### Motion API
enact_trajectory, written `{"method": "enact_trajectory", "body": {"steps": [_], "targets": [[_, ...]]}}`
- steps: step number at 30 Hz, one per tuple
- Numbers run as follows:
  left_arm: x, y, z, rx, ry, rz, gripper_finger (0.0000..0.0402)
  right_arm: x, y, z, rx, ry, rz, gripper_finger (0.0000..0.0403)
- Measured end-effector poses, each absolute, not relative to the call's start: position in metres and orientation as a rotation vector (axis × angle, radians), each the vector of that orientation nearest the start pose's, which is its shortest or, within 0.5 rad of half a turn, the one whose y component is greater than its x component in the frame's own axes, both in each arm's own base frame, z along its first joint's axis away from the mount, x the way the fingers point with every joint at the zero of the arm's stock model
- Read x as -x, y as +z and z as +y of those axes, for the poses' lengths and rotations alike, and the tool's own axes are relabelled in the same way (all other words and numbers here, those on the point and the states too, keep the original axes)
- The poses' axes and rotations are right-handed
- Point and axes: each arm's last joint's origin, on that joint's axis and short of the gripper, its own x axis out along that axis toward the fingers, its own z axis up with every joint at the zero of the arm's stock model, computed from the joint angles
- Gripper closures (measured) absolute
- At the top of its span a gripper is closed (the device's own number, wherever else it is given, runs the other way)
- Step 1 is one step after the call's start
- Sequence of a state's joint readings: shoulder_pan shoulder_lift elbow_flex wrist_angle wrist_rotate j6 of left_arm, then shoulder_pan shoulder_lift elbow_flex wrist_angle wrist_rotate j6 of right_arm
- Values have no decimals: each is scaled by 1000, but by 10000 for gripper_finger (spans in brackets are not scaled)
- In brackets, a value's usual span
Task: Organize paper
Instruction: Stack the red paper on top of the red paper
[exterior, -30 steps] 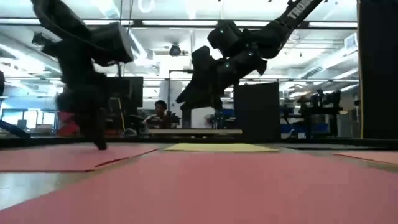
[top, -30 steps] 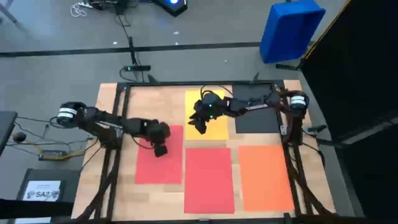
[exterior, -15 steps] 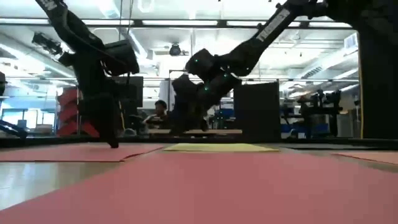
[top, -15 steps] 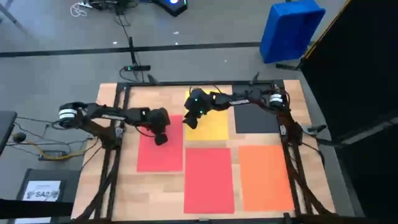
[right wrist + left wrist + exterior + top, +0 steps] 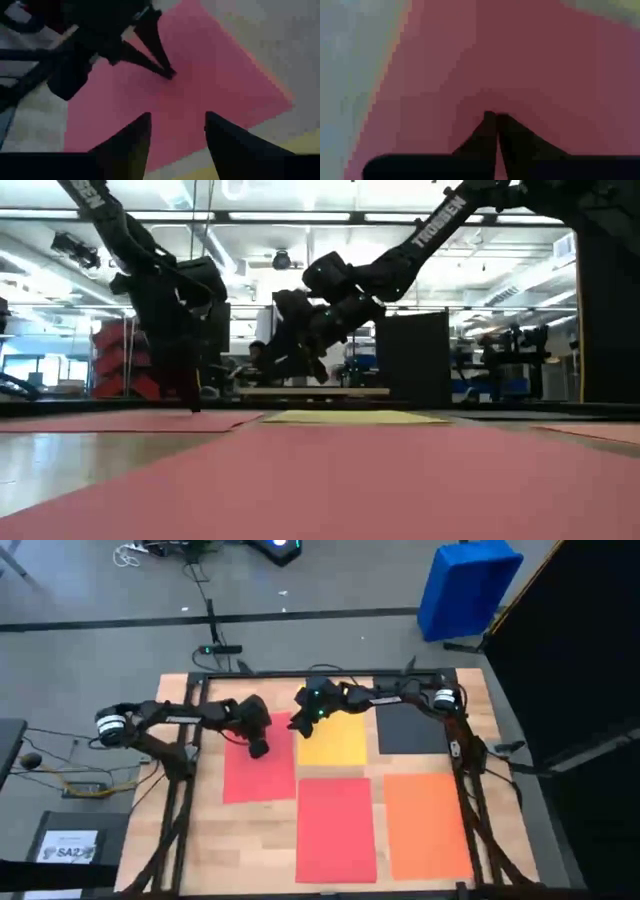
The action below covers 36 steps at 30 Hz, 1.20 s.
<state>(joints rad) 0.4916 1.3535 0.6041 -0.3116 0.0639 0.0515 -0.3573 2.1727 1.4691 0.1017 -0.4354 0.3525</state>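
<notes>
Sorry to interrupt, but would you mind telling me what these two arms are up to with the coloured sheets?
They are arranging flat sheets of coloured paper on the wooden table. The left gripper, shut, presses its tips on the left red sheet. The right gripper, open, hovers by the gap between that sheet and the yellow sheet. The dark grey sheet, middle red sheet and orange sheet lie flat, untouched.

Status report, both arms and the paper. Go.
Left gripper shut, tips down on the left red sheet. Right gripper open, above that sheet's corner beside the yellow sheet. Nothing in the way.
</notes>
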Motion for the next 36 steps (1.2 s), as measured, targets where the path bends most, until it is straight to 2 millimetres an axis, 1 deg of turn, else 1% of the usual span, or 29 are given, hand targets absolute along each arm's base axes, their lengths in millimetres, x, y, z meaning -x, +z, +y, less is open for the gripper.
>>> {"method": "enact_trajectory", "body": {"steps": [6, 7, 9, 11, 15, 19, 22, 25, 28, 31, 32, 34, 36], "targets": [[-193, 172, 103, 265, 376, 1031, 402, -446, 154, -153, -595, -23, 578, 243], [-191, 172, 102, 275, 382, 1023, 402, -446, 154, -153, -594, -24, 577, 243], [-187, 167, 99, 304, 400, 1006, 402, -447, 155, -154, -591, -31, 571, 243], [-186, 161, 98, 333, 413, 950, 401, -446, 156, -158, -598, -41, 568, 243], [-184, 148, 96, 394, 422, 850, 396, -450, 165, -162, -588, -62, 560, 243], [-180, 143, 94, 476, 436, 860, 386, -449, 165, -161, -599, -85, 618, 243], [-178, 140, 91, 514, 414, 894, 379, -450, 165, -155, -626, -29, 631, 243], [-179, 147, 90, 524, 366, 860, 373, -453, 166, -145, -625, 52, 639, 243], [-181, 163, 90, 510, 349, 834, 367, -456, 166, -135, -604, 109, 646, 243], [-180, 176, 85, 470, 306, 844, 363, -457, 165, -126, -558, 147, 660, 244], [-182, 181, 80, 433, 249, 832, 362, -458, 164, -121, -536, 151, 668, 246], [-186, 188, 64, 363, 113, 814, 361, -460, 163, -111, -495, 152, 682, 249], [-189, 192, 49, 323, 67, 821, 361, -463, 162, -100, -468, 156, 696, 251]]}}
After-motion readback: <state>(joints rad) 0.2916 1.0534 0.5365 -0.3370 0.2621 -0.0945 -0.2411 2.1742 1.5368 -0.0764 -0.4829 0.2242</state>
